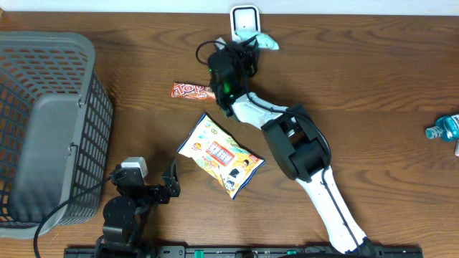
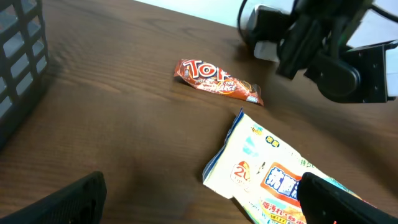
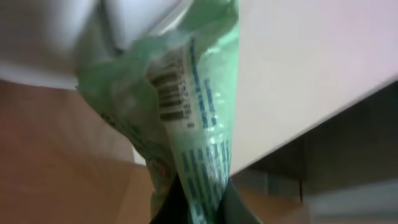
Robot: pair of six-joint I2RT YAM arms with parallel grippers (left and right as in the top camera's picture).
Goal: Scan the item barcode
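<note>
While the barcode is needing to meet a reader, the overhead view shows the right claw (image 1: 252, 49) lifting the pale green crinkled plastic packet (image 1: 267, 43) at the far edge of the brown wooden counter (image 1: 373, 72), just beside the small white boxy scanner (image 1: 244, 17). The right arm is stretching diagonally across the middle, passing beside the yellow-and-white printed snack bag (image 1: 221, 154) and, seen from above, overlapping one end of the red-orange candy bar wrapper (image 1: 190, 91). The left claw (image 1: 172, 185) is waiting at the near edge, well apart, near the grey plastic lattice basket (image 1: 93, 122).

In the left wrist view, the left claw's fingers are standing spread wide with nothing between them. Bare wood is lying ahead of them up to the candy bar and snack bag, and the basket wall is hemming the left side.

In the right wrist view, the right claw's fingers are pressing together on the packet's lower end, probably so the striped barcode panel is standing clear above them. The scanner's white body is crowding the packet closely, so room for turning it is looking tight. Whether the stripes are facing the scanner's window cannot be told.
</note>
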